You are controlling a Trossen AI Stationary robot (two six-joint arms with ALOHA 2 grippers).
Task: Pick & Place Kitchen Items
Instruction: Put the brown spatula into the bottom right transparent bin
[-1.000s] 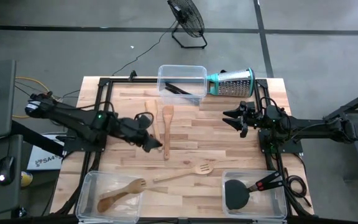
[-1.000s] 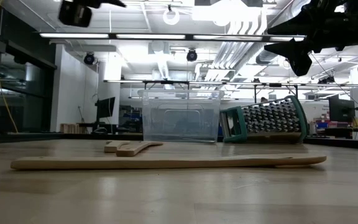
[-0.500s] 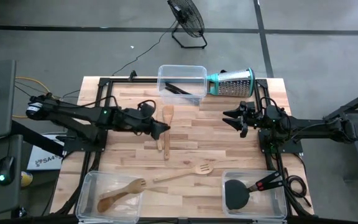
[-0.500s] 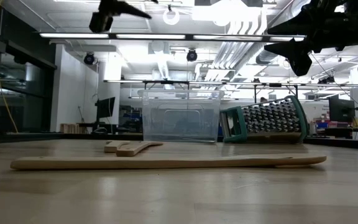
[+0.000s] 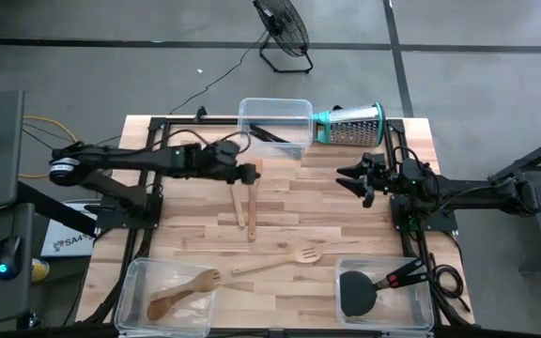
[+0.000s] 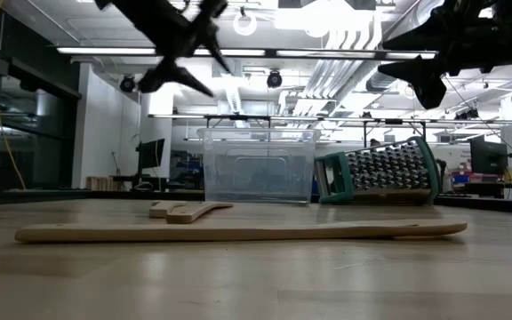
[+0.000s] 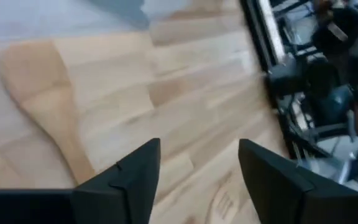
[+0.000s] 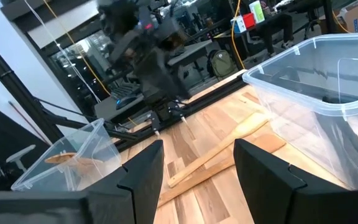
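Here, left hand (image 5: 252,173) open above the spatula (image 5: 251,192) near the far bin (image 5: 275,113), right hand (image 5: 348,178) open, waiting right.

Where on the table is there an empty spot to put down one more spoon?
Bare wood lies between the wooden spatula and the right gripper, in front of the grater. Another patch sits between the two near bins, below the slotted fork. The middle-left is crowded: the left gripper hovers over the spatula.

On my wooden table (image 5: 346,221) lie three bins (image 5: 275,127), a grater (image 5: 353,124), two spatulas (image 5: 250,202) and a slotted fork (image 5: 280,262).
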